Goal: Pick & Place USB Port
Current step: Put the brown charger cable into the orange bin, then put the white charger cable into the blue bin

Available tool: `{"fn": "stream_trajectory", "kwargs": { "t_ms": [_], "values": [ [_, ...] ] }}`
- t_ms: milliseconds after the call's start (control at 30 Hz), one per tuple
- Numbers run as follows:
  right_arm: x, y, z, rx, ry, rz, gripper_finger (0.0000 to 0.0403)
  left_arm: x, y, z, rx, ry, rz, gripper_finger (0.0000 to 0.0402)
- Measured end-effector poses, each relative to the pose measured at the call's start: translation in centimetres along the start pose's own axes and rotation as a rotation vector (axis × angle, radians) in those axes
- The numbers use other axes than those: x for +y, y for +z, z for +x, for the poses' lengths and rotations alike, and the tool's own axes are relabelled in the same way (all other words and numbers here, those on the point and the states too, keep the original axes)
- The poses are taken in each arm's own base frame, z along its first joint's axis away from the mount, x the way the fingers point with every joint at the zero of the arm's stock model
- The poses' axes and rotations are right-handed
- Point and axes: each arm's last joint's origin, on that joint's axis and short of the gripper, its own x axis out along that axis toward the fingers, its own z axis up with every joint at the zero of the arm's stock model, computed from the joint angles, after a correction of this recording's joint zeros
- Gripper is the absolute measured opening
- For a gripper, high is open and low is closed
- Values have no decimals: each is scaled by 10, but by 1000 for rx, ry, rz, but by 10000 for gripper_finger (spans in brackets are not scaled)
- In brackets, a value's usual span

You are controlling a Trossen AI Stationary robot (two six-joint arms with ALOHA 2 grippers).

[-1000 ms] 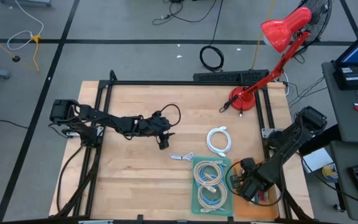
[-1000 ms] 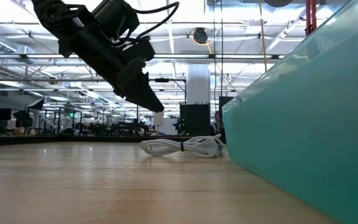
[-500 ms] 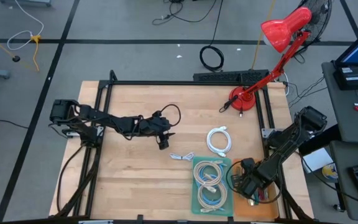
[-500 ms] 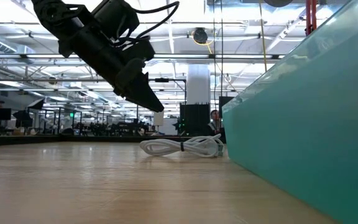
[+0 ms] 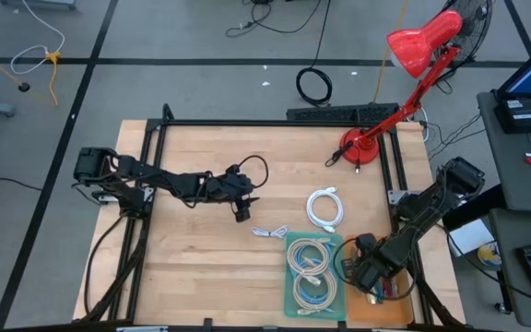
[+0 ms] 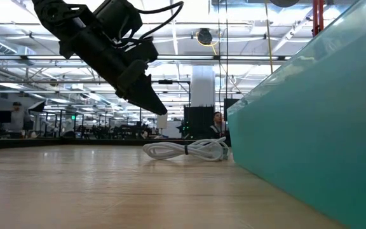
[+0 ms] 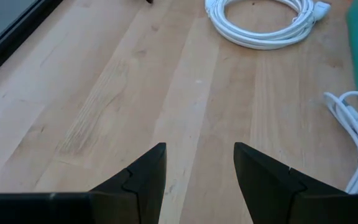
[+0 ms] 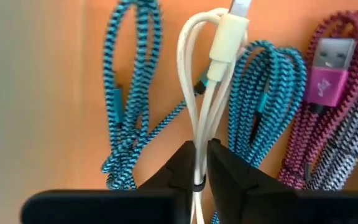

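Observation:
In the right wrist view a cream USB cable, folded into a long loop with its plug at one end, lies among blue and magenta braided cables over the orange tray. My right gripper points down over that tray at the table's near right and is shut on the cream cable. My left gripper hovers open above the bare wood at mid-table, holding nothing. My right gripper pinches the cream cable's folded strands between its two fingers, some way from the plug end. The fingers come from above, pointing down. The loop stretches away from the fingers over the orange tray; whether it is lifted clear I cannot tell.
A teal tray with several coiled cables stands left of the orange one; its wall fills the low view's right. A white coiled cable and a small white cable lie on the wood. A red lamp stands at the far right.
My right gripper has sunk a little toward the orange tray. My left arm has kept still.

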Motion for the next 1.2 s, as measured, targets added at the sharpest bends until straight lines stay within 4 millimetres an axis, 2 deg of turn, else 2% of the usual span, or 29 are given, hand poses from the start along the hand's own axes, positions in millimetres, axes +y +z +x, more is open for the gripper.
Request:
{"fn": "stream_trajectory", "kwargs": {
  "t_ms": [200,400,533,633,800,900,1033,1200],
  "values": [
    [4,7,-7,16,27,-37,84,-3,0,-1,-2,-8,16,191],
    [-3,16,-22,7,43,-32,121,-3,0,-1,-2,-7,15,191],
    [-11,24,-40,-46,139,-29,131,-3,0,-1,-2,-8,19,191],
    [-15,31,-58,-113,303,-42,131,-3,0,-1,-1,-8,20,191],
    [-17,41,-95,-367,726,-112,128,-3,0,-1,-2,-7,33,191],
    [-17,48,-118,-535,903,-181,128,-3,1,-1,-10,-8,43,191],
    [-14,58,-142,-788,984,-336,128,-3,4,-1,-39,-9,53,191],
    [-6,74,-155,-1014,902,-497,128,-3,7,-1,-76,-10,49,191]
  ]
}}
